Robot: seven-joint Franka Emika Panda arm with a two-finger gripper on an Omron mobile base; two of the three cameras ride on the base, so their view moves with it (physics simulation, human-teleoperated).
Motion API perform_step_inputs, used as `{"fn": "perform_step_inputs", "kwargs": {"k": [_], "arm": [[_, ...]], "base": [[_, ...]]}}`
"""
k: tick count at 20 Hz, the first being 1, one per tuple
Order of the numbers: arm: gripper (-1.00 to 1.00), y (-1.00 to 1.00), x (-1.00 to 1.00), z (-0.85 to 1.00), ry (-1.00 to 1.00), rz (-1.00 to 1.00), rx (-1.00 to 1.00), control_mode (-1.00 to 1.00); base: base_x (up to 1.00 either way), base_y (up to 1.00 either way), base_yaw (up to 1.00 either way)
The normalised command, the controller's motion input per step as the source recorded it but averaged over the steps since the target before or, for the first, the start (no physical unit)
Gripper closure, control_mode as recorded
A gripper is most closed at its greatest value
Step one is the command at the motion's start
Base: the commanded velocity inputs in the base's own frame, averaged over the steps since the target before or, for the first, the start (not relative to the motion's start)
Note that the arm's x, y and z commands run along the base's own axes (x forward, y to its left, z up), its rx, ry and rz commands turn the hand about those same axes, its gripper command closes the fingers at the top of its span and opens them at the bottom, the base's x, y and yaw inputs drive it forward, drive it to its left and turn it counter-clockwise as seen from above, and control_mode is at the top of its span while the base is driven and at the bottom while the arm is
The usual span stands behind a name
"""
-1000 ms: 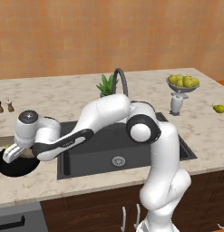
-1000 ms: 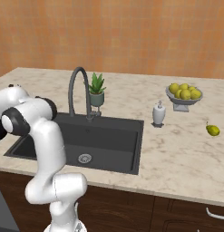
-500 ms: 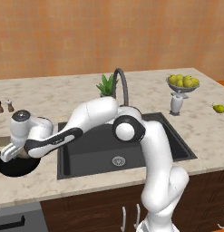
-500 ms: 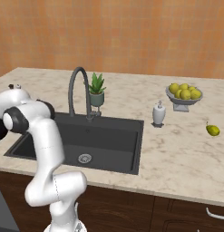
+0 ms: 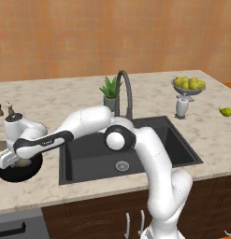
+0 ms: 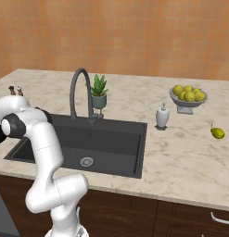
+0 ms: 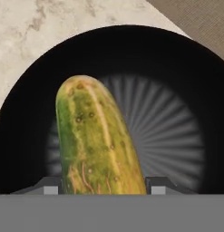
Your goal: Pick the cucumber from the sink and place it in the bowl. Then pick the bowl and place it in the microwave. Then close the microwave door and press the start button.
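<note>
Gripping cucumber [image 7: 97,145], jaws closed on it, over bowl [image 7: 177,72]

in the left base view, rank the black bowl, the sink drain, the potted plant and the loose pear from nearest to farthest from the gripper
1. bowl, directly under the gripper, far left.
2. sink drain, mid-basin, to its right.
3. potted plant, behind the sink.
4. loose pear, far right of the counter.

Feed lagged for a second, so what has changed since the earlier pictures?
The arm swung further left and lowered the gripper over the bowl. The cucumber sits between its fingers above the bowl's floor. Sink, faucet and fruit bowl stayed put.
</note>
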Motion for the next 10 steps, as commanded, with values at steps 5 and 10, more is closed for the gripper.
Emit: {"fn": "perform_step_inputs", "kwargs": {"k": [5,10], "arm": [[1.0,0.09,0.11,-0.38,0.15,0.0,-0.01,-1.0],[1.0,0.03,0.07,-0.41,0.14,0.0,-0.01,-1.0]], "base": [[0.0,0.0,0.0],[0.0,0.0,0.0]]}}
